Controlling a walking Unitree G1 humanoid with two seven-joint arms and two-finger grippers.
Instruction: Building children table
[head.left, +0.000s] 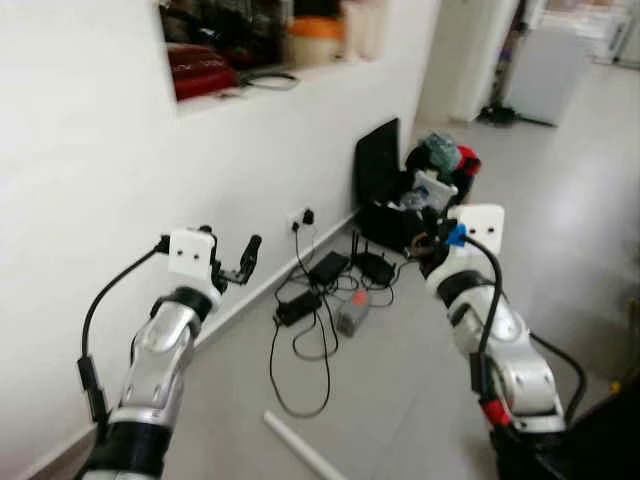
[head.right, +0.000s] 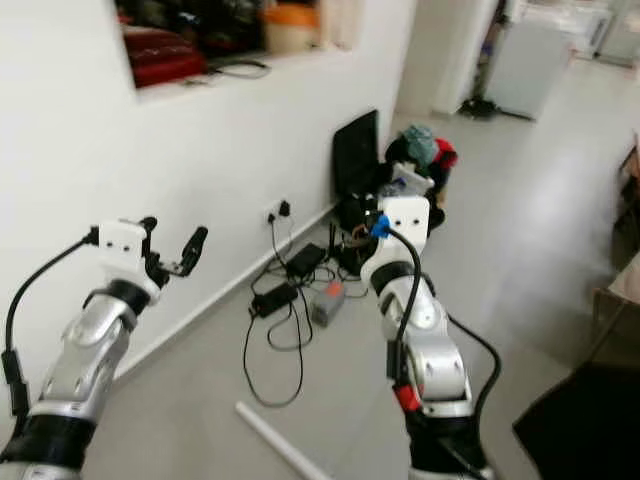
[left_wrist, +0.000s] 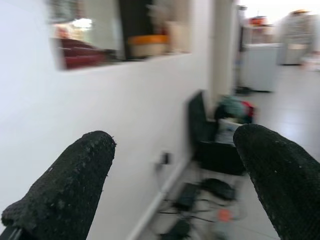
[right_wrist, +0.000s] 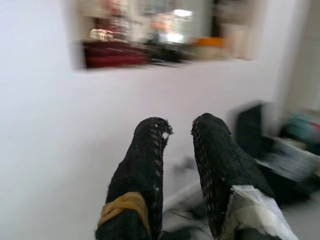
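Note:
A white rod, perhaps a table leg, lies on the grey floor between my two arms, close in front of me. My left gripper is raised near the white wall, its two black fingers spread wide with nothing between them. My right gripper is also raised, ahead of the white wrist block. Its fingers stand close together and hold nothing. Neither gripper touches the rod.
The white wall runs along my left with a niche holding a red item and an orange-lidded tub. Cables and power adapters sprawl by the wall socket. A black case with clothes stands beyond. A dark object sits at lower right.

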